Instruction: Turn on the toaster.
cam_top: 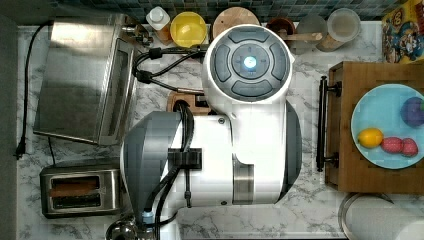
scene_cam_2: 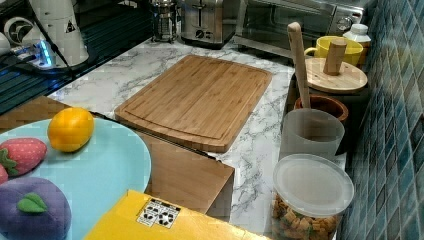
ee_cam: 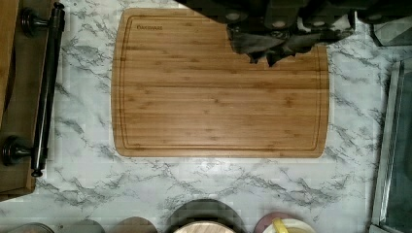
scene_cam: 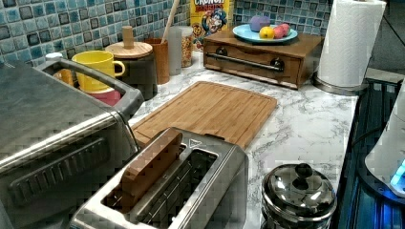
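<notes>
The toaster (cam_top: 80, 192) is a small brushed-steel box at the top view's lower left, with two long slots in its top. A brown slice of bread (scene_cam: 150, 164) stands in the slot nearer the toaster oven. The toaster (scene_cam: 191, 195) fills the left view's bottom, and the toaster (scene_cam_2: 205, 20) sits far back in the right view. My white arm (cam_top: 240, 125) covers the middle of the top view. In the wrist view my gripper (ee_cam: 262, 58) hangs over the bamboo cutting board (ee_cam: 218, 82), its dark fingers close together and holding nothing, well away from the toaster.
A big steel toaster oven (cam_top: 75, 80) stands beside the toaster. A lidded steel pot (scene_cam: 298, 191) sits on its other side. Mugs, jars and a utensil holder (scene_cam_2: 320, 107) line the tiled wall. A wooden drawer box (cam_top: 350, 165) carries a blue plate of fruit; a paper towel roll (scene_cam: 348, 43) stands nearby.
</notes>
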Controlling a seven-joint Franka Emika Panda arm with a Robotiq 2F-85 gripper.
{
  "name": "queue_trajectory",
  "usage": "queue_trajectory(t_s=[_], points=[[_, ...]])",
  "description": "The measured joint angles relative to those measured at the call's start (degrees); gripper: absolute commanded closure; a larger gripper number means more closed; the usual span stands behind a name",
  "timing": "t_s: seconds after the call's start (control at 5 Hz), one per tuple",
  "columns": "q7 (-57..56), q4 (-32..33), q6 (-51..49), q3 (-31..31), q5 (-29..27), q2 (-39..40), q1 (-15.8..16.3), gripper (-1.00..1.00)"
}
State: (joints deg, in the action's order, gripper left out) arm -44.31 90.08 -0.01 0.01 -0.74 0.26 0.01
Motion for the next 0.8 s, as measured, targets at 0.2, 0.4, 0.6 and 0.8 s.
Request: queue_trajectory(t_s=[0.2,0.4,0.6,0.8], points=[[0.0,-0.2,0.0,0.0,0.0,-0.2,0.0,1.00],[0.0,0.1,0.0,0.2,-0.2,-0.2,0.0,1.00],[0.0,0.2,-0.1,0.2,-0.2,-0.2,0.1,1.00],[0.0,0.4,0.1,0.2,0.9,-0.2,0.0,1.00]])
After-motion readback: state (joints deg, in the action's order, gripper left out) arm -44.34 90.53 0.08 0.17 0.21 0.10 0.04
